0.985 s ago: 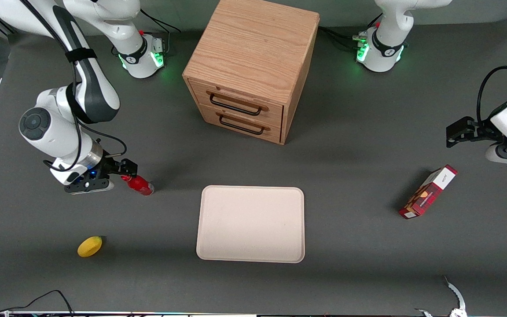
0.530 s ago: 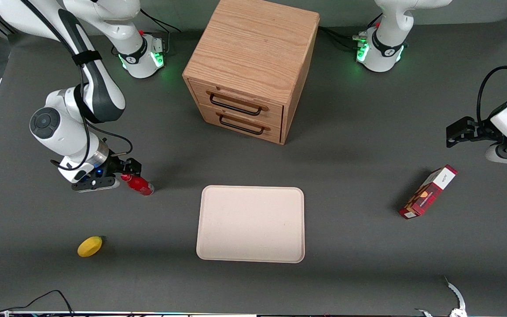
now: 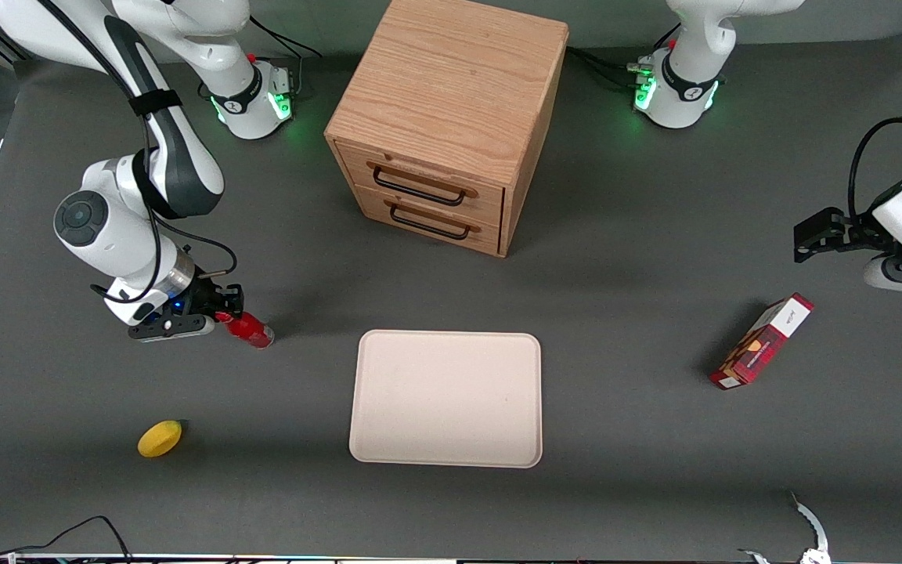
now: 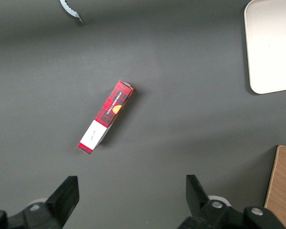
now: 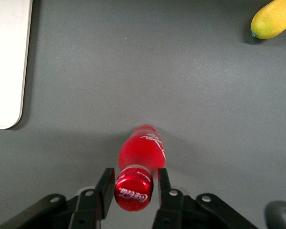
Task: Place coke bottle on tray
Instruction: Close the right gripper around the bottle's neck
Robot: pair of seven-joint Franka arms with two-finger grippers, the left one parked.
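- Coke bottle, small, bright red, with a red cap bearing white script, stands on the dark grey table at my working end, tilted a little, its cap between my fingers.
- My gripper, black and two-fingered, sits low at the bottle's neck; the fingers are drawn in narrow, one on each side of the cap and touching it.
- From the front camera, the large flat cream tray with rounded corners and a low rim lies at about four o'clock from the bottle, near but apart.
- A small yellow lemon rests at about seven o'clock from the bottle, closer to the camera.
- An oak-coloured wooden cabinet with two drawers stands at twelve o'clock from the tray.
- A red-and-white rectangular carton lies toward the parked arm's end.
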